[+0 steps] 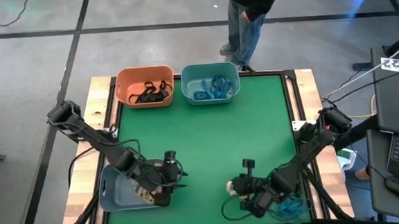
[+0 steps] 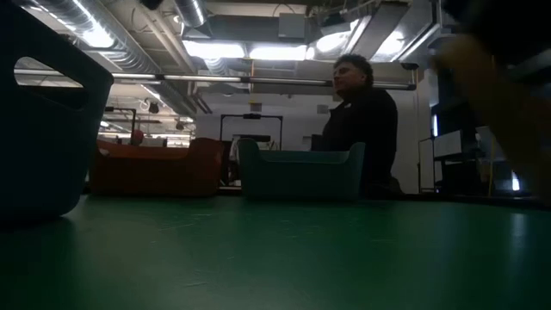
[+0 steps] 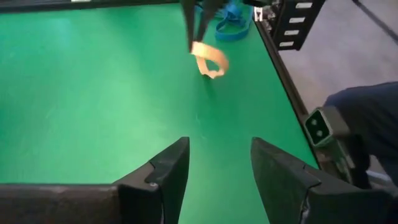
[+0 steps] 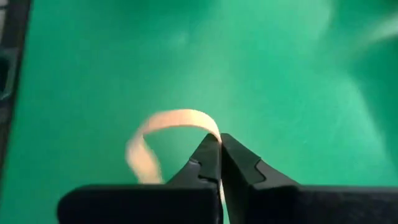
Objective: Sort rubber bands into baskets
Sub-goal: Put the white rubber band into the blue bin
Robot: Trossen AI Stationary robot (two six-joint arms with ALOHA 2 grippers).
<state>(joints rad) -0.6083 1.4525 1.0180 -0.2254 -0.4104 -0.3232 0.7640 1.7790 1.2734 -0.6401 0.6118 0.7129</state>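
With the right claw (image 4: 219,163) shut on a tan rubber band (image 4: 163,134), looping out beside the tips just above the green bench (image 1: 208,146). Pinched only by a thin edge; could slip free during a carry, or snag and stretch. Grey-blue basket (image 1: 114,193) well apart from this claw, under the left claw (image 3: 217,171), open and holding tan rubber bands. Could collide there if both crowd the tub. Blue bands (image 1: 288,207) close behind the right claw; orange basket (image 1: 144,85) and teal basket (image 1: 210,81) far ahead.

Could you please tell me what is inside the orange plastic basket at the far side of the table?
The orange plastic basket holds a loose tangle of black rubber bands. Whatever lies beneath that tangle is covered.
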